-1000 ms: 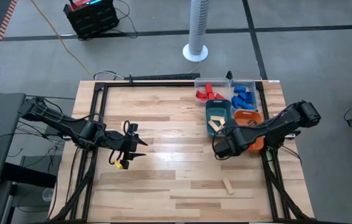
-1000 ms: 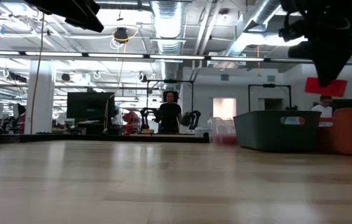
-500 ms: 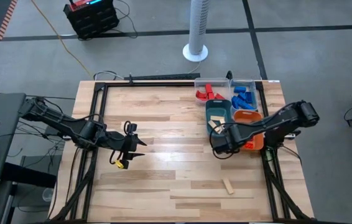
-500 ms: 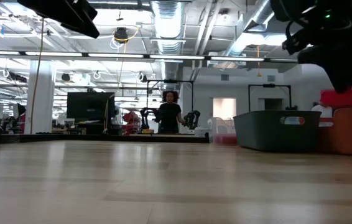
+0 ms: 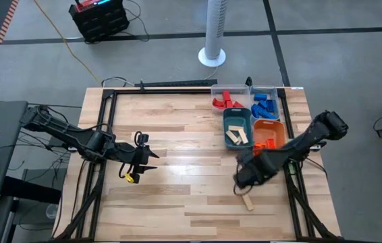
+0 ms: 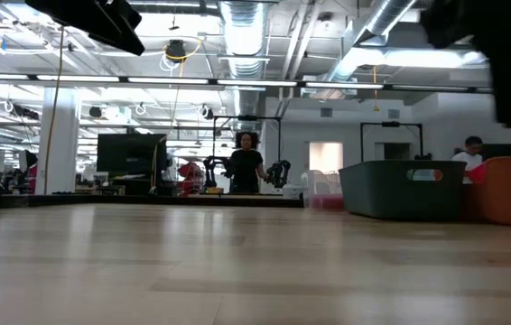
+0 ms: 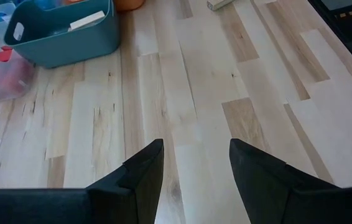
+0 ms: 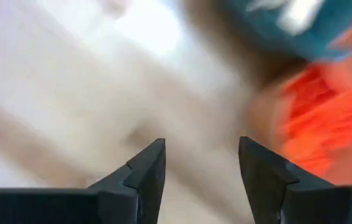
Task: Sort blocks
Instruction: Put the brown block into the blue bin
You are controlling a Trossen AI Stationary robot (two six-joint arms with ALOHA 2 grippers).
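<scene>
One pale tan block (image 5: 247, 202) lies flat on the table near its front edge. My right gripper (image 5: 243, 185) hovers open just on the far side of it, with nothing between its fingers (image 8: 201, 168). The other blocks lie sorted in trays: red (image 5: 223, 101) and blue (image 5: 263, 102) in two separate clear trays, tan in the teal tray (image 5: 237, 127), orange in the orange tray (image 5: 270, 133). My left gripper (image 5: 147, 162) waits open over the left middle of the table, with bare wood between its fingers (image 7: 194, 168).
The trays stand together at the far right of the table. The teal tray (image 7: 64, 28) and the lone tan block (image 7: 219, 4) also show far off in the left wrist view. Bare wood stretches across the table's middle and near side.
My right gripper has swung from above the orange tray toward the table's near edge, ending close to the lone tan block. The red-orange block that hung below it in the low view is no longer with it.
</scene>
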